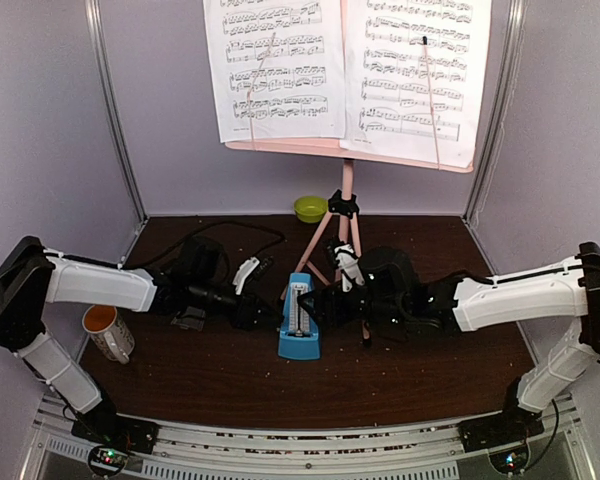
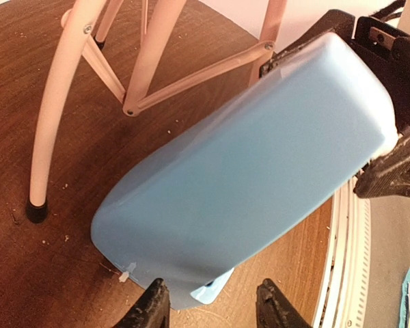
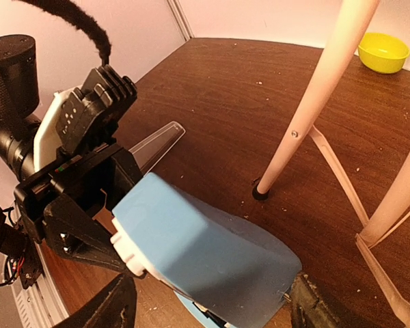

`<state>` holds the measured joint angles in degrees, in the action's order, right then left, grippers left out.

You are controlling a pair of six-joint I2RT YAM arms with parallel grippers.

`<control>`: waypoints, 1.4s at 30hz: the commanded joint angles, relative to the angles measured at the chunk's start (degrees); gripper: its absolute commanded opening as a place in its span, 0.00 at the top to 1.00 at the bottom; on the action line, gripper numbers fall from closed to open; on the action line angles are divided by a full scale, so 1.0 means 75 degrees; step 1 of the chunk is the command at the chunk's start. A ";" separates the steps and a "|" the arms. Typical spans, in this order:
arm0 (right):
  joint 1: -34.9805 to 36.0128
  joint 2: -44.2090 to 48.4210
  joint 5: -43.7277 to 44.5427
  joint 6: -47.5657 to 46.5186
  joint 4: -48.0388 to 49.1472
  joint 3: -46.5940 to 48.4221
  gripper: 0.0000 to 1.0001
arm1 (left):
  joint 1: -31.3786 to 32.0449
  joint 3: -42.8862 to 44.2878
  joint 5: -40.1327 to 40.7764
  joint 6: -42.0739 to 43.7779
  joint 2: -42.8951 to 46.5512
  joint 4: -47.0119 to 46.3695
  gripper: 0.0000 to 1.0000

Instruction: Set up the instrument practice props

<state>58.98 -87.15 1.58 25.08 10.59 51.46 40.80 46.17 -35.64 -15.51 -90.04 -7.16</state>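
The blue metronome (image 1: pixel 298 318) stands on the table in front of the pink music stand (image 1: pixel 347 190), which carries two sheet-music pages (image 1: pixel 280 65). Its clear cover (image 1: pixel 246 272) lies apart on the table behind my left gripper, and also shows in the right wrist view (image 3: pixel 156 145). My left gripper (image 1: pixel 258 310) is open at the metronome's left, its fingertips (image 2: pixel 152 306) at the middle of the metronome (image 2: pixel 253 178). My right gripper (image 1: pixel 327 305) is wide open, its jaws on either side of the upper part of the metronome (image 3: pixel 212 253).
A white mug (image 1: pixel 108 333) with orange inside stands at the left. A lime-green bowl (image 1: pixel 310 208) sits at the back by the stand's legs (image 3: pixel 314 89). Purple walls enclose the table. Crumbs dot the surface.
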 commanded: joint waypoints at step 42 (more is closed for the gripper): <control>0.0032 0.0698 0.1233 0.0079 -0.0617 -0.0344 0.34 | -0.0192 0.0239 0.1635 -0.0203 0.0646 0.0167 0.49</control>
<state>59.35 -84.71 6.79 25.47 9.43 50.81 39.68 47.55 -27.75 -15.25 -88.03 -4.40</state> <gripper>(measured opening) 0.668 0.512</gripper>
